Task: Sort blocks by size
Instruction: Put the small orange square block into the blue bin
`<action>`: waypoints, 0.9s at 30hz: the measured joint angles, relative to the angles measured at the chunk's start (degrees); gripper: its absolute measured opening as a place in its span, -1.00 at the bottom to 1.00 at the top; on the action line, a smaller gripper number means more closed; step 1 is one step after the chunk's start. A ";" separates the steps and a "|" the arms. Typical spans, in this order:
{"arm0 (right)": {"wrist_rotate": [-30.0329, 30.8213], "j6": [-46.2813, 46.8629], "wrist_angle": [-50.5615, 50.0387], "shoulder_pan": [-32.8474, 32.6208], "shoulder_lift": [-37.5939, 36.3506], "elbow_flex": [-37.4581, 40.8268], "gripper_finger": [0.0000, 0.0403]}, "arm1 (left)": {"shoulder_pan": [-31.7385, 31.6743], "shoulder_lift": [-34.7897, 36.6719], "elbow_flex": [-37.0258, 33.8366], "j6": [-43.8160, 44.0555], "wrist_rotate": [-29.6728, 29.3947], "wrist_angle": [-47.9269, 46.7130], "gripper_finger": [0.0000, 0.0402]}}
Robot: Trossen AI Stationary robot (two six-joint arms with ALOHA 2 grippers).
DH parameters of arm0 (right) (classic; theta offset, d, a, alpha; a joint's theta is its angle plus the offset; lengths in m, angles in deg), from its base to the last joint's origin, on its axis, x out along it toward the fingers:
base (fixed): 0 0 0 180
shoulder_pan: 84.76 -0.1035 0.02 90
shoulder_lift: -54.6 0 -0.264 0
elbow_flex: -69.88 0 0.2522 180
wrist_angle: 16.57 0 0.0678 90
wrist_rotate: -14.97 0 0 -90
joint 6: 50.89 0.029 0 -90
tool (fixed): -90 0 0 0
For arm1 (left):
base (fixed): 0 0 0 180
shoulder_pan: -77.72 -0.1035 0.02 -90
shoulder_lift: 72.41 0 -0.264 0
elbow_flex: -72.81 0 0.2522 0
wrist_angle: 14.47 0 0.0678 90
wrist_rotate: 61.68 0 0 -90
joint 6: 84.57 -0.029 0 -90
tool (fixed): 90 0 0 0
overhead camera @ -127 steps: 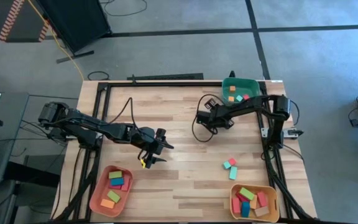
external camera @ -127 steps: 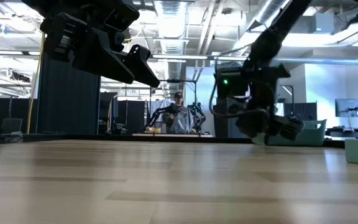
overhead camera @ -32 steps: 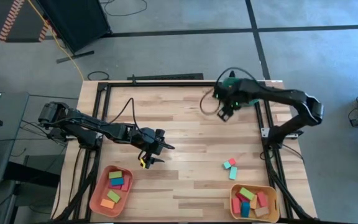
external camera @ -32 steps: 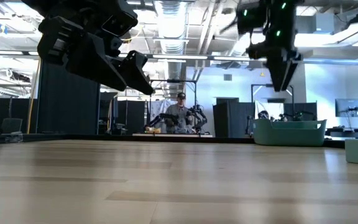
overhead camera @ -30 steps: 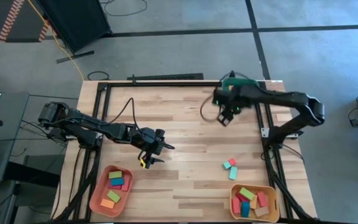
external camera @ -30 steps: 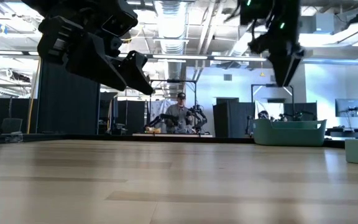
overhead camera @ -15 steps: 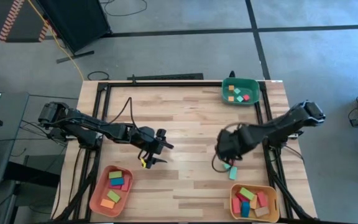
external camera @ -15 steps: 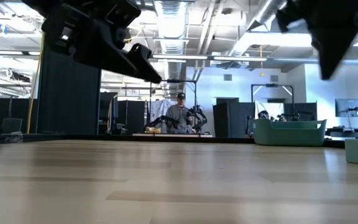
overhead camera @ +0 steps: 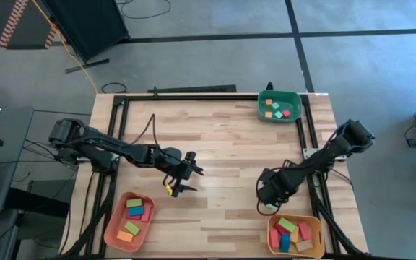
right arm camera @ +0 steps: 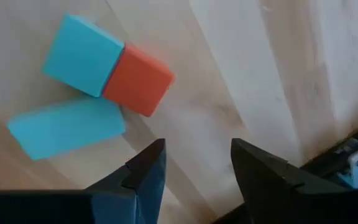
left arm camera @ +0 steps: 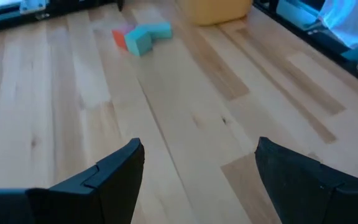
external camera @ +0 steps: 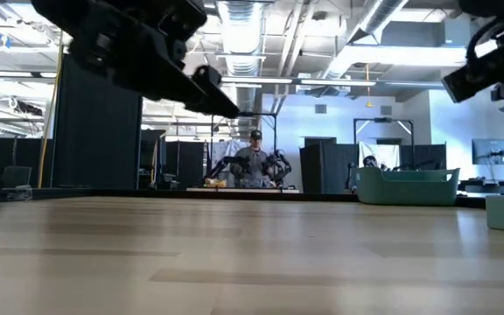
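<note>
Three loose blocks lie together on the table: a teal cube (right arm camera: 82,56), a red-orange cube (right arm camera: 138,79) touching it, and a teal bar (right arm camera: 67,127) beside them. My right gripper (right arm camera: 197,171) hangs open just above the table, pointing down, its fingers on the bare wood next to the red-orange cube. In the high view it (overhead camera: 267,196) covers most of these blocks. My left gripper (overhead camera: 193,179) waits open over the table's middle left, holding nothing; its wrist view shows the same blocks (left arm camera: 140,36) far off.
A green tray (overhead camera: 279,105) with a few blocks stands at the far right corner. A salmon tray (overhead camera: 128,219) at the near left and a yellow tray (overhead camera: 295,235) at the near right both hold blocks. A person (external camera: 254,162) sits beyond the table.
My right gripper has swung from over the green tray at the far edge toward the near edge and come down. It now hangs over the loose blocks beside the yellow tray, and it rolled on the way.
</note>
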 joint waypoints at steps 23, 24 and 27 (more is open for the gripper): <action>-0.04 -6.52 20.25 4.05 -0.03 8.21 -0.12 | 0.02 -20.00 14.19 0.46 1.38 2.47 0.46; 0.00 -6.18 19.37 4.09 -0.12 8.21 -0.13 | 0.07 -19.97 14.29 0.50 1.40 2.25 0.46; -0.07 -6.10 18.93 3.93 -0.15 8.19 -0.16 | 0.07 -20.00 14.30 0.60 1.40 1.96 0.46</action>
